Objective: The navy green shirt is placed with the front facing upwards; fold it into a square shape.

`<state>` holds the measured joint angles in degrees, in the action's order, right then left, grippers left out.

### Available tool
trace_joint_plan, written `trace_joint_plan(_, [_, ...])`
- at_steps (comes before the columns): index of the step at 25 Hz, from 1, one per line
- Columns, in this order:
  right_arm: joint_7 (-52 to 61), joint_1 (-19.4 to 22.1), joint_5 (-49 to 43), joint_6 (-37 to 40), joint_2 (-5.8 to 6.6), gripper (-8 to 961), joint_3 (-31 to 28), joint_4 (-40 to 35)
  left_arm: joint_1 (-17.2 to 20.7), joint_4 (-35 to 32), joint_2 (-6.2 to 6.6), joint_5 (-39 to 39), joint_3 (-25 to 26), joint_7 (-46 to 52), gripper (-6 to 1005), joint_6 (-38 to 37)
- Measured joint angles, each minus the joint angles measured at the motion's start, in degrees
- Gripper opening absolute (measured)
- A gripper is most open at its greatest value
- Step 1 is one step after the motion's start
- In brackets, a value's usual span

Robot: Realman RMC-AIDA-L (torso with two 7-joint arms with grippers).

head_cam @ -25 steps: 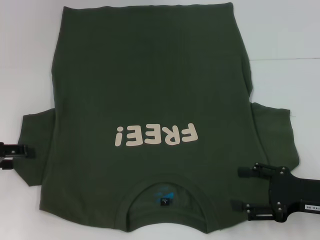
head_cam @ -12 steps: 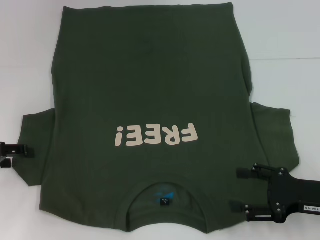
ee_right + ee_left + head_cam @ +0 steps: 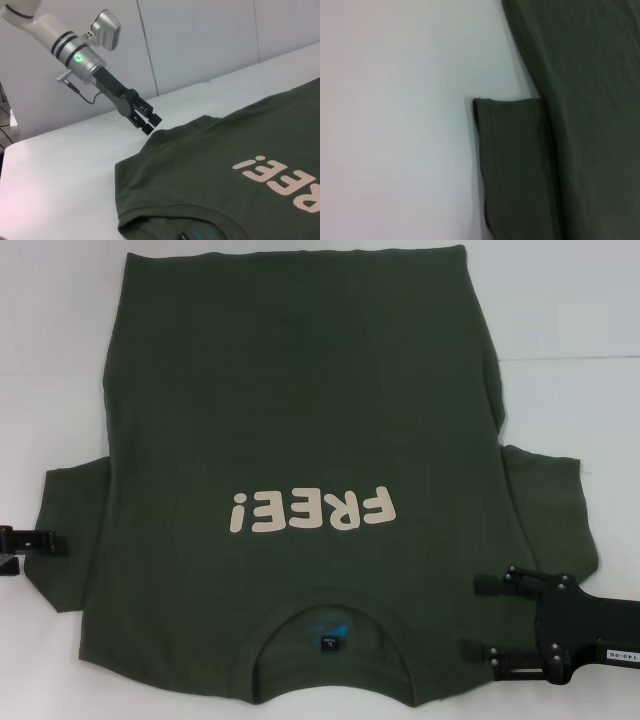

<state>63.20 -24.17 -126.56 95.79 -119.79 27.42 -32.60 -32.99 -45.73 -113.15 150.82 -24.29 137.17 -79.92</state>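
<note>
White table [image 3: 590, 360] is covered by the flat, unfolded shirt [image 3: 300, 420]. Left gripper [image 3: 150, 121], open and empty, is poised at one sleeve; right gripper [image 3: 480, 618], open and empty, beside the collar. Sleeve grasps are needed next.

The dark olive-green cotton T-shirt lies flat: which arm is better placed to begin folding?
Probably the left. The right gripper, fingers open, is still high over the dark olive-green cotton T-shirt near its collar, while the left gripper is already at the sleeve's edge.
</note>
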Motion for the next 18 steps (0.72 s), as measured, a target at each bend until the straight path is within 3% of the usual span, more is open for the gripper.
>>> trace_joint_plan(18, [0.0, -0.09, 0.0, -0.65, 0.0, 912, 0.0, 0.0, -0.27, 0.74, -0.13, -0.01, -1.27, -0.12, 874, 0.26])
